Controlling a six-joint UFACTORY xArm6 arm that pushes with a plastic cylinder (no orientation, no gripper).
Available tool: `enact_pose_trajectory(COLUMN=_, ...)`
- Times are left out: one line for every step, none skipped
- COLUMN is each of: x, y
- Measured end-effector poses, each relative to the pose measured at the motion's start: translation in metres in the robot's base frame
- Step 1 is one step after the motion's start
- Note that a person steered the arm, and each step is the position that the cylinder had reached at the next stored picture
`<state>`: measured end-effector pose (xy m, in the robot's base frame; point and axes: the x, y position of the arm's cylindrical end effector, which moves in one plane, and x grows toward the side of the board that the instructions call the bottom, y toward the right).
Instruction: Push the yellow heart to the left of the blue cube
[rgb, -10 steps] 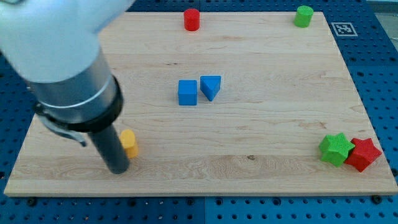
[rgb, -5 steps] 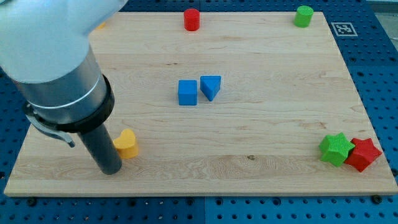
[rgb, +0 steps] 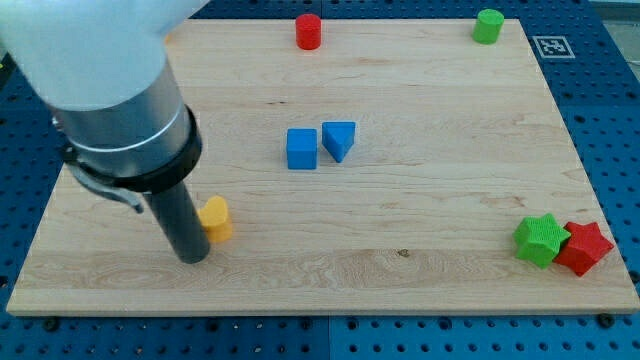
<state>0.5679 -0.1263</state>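
Observation:
The yellow heart (rgb: 217, 219) lies near the board's lower left, partly hidden by my rod. My tip (rgb: 192, 256) rests on the board just left of and below the heart, touching or almost touching it. The blue cube (rgb: 301, 149) sits near the middle of the board, up and to the right of the heart, with a blue triangle (rgb: 339, 139) touching its right side.
A red cylinder (rgb: 308, 32) stands at the top middle and a green cylinder (rgb: 488, 26) at the top right. A green star (rgb: 541, 239) and a red star (rgb: 585, 248) sit together at the lower right. The wooden board (rgb: 430, 200) ends just below my tip.
My tip swung left and then back right. The yellow heart has moved slightly right and up, and turned.

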Motion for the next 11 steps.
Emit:
enact_pose_trajectory(x=-0.012, y=0.026)
enact_pose_trajectory(x=-0.03, y=0.044)
enact_pose_trajectory(x=-0.03, y=0.045)
enact_pose_trajectory(x=-0.029, y=0.04)
enact_pose_trajectory(x=-0.026, y=0.023)
enact_pose_trajectory(x=-0.028, y=-0.005)
enact_pose_trajectory(x=-0.059, y=-0.011)
enact_pose_trajectory(x=-0.064, y=-0.005)
enact_pose_trajectory(x=-0.039, y=0.009)
enact_pose_trajectory(x=-0.029, y=0.021)
enact_pose_trajectory(x=-0.029, y=0.022)
